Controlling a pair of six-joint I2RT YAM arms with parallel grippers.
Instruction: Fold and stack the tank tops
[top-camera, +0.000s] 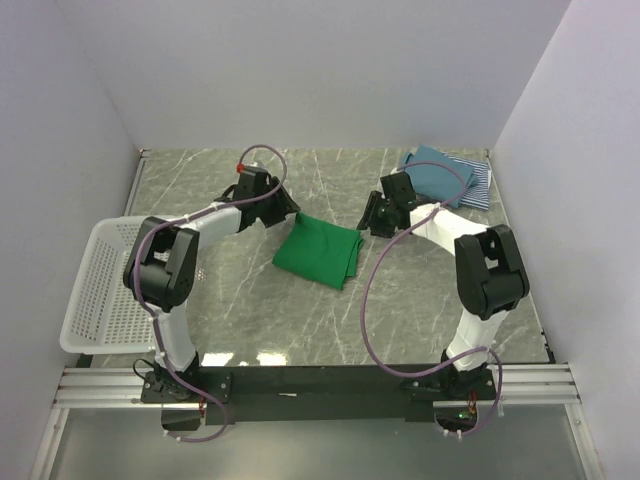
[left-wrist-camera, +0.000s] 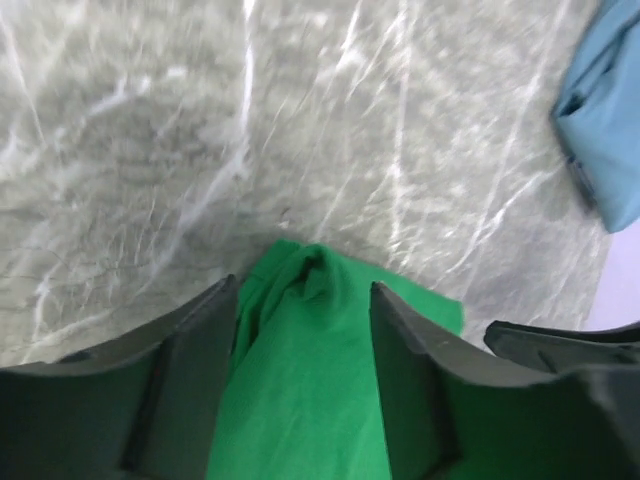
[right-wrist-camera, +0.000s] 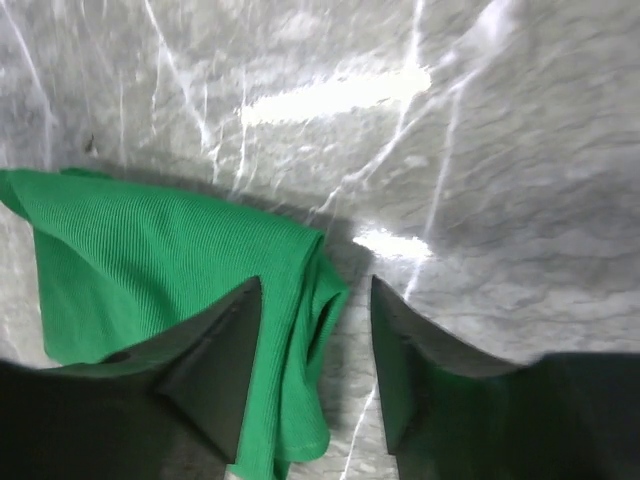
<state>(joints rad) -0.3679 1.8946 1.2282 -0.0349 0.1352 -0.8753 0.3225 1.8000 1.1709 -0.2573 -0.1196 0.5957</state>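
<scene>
A bright green tank top (top-camera: 320, 255) lies folded in the middle of the table. My left gripper (top-camera: 288, 216) hovers at its far left corner, jaws open, with a bunched green corner (left-wrist-camera: 310, 350) under the gap and not pinched. Over the far right corner my right gripper (top-camera: 366, 226) also stands open, and the folded green edge (right-wrist-camera: 300, 290) lies below its gap beside the left finger (right-wrist-camera: 215, 360). At the back right, the teal-blue tank top (top-camera: 438, 172) rests folded on the striped tank top (top-camera: 481, 188). The left wrist view catches the teal top (left-wrist-camera: 605, 120) too.
A white mesh basket (top-camera: 100, 290) sits at the table's left edge beside the left arm. White walls close in the back and both sides. Purple cables loop off both arms.
</scene>
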